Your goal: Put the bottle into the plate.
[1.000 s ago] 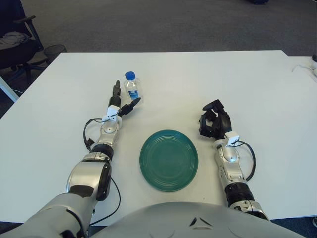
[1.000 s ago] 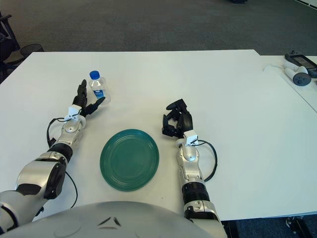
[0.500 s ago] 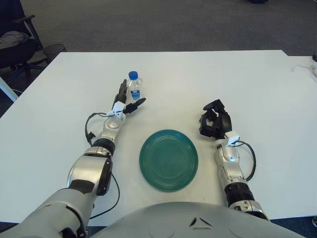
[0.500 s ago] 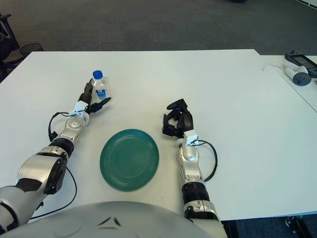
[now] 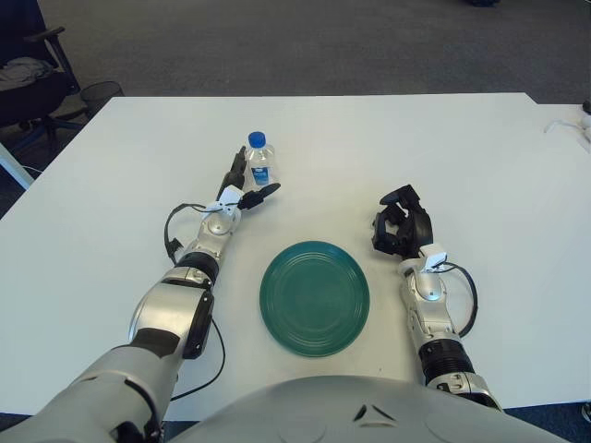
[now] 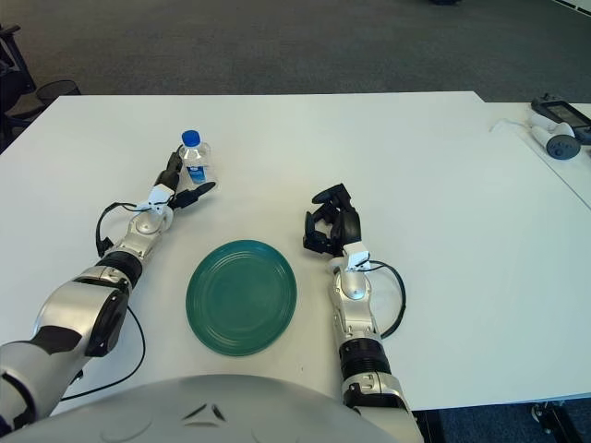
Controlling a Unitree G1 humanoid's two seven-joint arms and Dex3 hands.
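— Where is the left hand?

— Stretched far out over the white tabletop, right at the bottle. Its fingers are spread: one dark finger runs up along the bottle's left side, another sticks out to the right just in front of its base. Nothing is clasped; whether a fingertip actually touches the plastic, I cannot tell.

— And the bottle itself?

— Upright on the tabletop, small and clear, with a blue cap and a blue label. It stands beyond the plate and to its left, well apart from it.

— The plate?

— A round green plate, flat on the near part of the tabletop, between the two forearms. Nothing lies in it.

— What about the right hand?

— It shows to the right of the plate, near its far edge. The black fingers are curled in on themselves and hold nothing.

— Anything else around?

— A black cable loops beside the left wrist. In the right eye view, some grey devices lie on the neighbouring surface at the far right. An office chair stands on the dark carpet past the tabletop's far left corner.
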